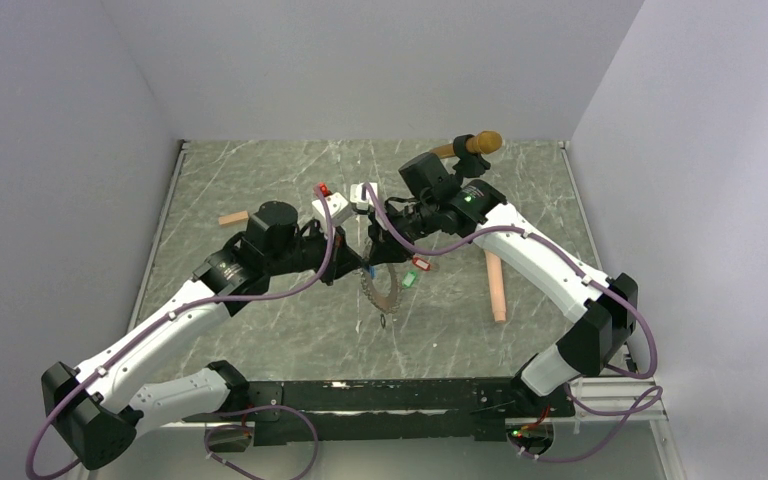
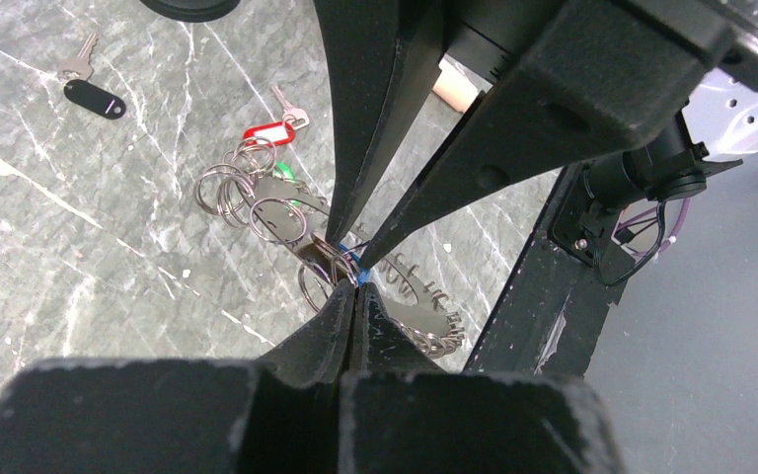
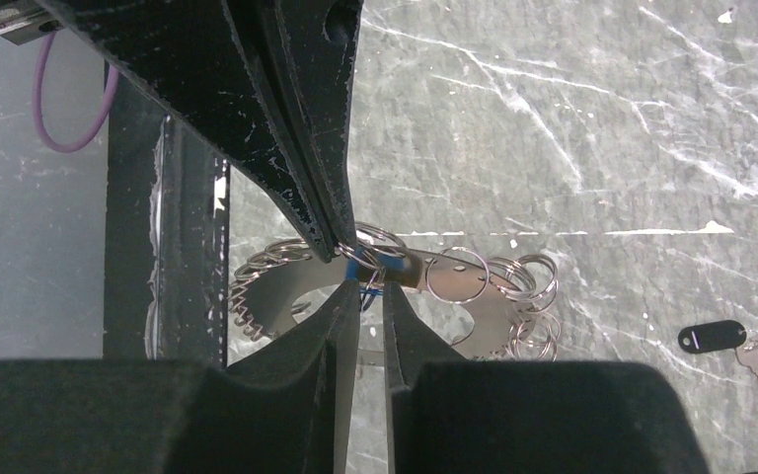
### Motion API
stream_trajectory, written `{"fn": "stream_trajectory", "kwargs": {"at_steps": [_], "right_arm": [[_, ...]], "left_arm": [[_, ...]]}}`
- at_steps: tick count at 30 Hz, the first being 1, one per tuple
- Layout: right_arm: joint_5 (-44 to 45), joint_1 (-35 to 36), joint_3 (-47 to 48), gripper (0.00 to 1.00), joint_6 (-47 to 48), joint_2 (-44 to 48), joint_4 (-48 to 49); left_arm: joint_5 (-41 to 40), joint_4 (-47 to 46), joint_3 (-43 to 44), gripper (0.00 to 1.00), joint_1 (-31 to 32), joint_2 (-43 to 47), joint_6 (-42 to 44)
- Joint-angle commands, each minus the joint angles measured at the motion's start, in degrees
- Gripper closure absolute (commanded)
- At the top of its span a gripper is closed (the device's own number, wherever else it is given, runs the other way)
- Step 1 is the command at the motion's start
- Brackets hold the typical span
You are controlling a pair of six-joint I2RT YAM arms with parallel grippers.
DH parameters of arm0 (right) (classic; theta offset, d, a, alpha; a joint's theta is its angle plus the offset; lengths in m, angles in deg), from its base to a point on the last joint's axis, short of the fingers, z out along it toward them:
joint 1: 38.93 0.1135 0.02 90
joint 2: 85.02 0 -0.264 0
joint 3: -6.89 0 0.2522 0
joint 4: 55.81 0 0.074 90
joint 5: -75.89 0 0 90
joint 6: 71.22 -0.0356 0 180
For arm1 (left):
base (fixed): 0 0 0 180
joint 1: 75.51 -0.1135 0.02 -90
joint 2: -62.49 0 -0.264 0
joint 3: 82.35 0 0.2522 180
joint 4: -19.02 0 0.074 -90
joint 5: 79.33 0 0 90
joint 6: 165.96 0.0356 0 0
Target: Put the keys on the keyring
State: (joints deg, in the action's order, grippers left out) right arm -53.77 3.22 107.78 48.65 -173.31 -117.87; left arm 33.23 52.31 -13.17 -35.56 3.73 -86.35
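Note:
The keyring (image 2: pixel 424 301) is a flat metal crescent with a coil and several split rings (image 2: pixel 237 193), and it hangs just under both grippers over the middle of the table (image 1: pixel 380 295). The blue key (image 3: pixel 380 265) is pinched at its tag end by my shut left gripper (image 2: pixel 356 284) (image 1: pixel 360 262). From the opposite side my right gripper (image 3: pixel 365 293) (image 1: pixel 378 248) has narrowed to a thin slit on a blue piece and small ring of that key. The red key (image 2: pixel 266 130) (image 1: pixel 420 264) and the green key (image 2: pixel 283 184) (image 1: pixel 408 280) rest on the table.
A key with a black tag (image 2: pixel 94 99) (image 3: pixel 713 336) lies loose on the marble. A long wooden bar (image 1: pixel 497 285), a small wooden block (image 1: pixel 233 217) and a black stand with a wooden knob (image 1: pixel 475 145) lie around. The black front rail (image 2: pixel 533 296) is close by.

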Motion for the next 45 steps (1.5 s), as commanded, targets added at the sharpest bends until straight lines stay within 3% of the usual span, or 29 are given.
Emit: {"fn": "stream_trajectory", "kwargs": {"at_steps": [1,15,30,45], "right_arm": [[0.26,1.36,2.33,0.84,-0.12,-0.24,1.02],[0.67,2.32,2.44,0.99,0.40,-0.59,0.65],[0.98,3.75,2.60,1.00,0.65,-0.92,0.57],[2.36,5.49,3.31,1.00,1.82,-1.26,-0.09]], "left_arm": [[-0.44,-5.26,-0.61,1.00,-0.20,1.45,-2.05],[-1.65,-9.22,-3.50,1.00,-1.13,3.15,-5.60],[-2.08,-17.39,-9.58,1.00,-2.36,6.56,-12.16],[-7.65,-28.71,-17.18,1.00,-2.36,10.19,-18.76]]}}
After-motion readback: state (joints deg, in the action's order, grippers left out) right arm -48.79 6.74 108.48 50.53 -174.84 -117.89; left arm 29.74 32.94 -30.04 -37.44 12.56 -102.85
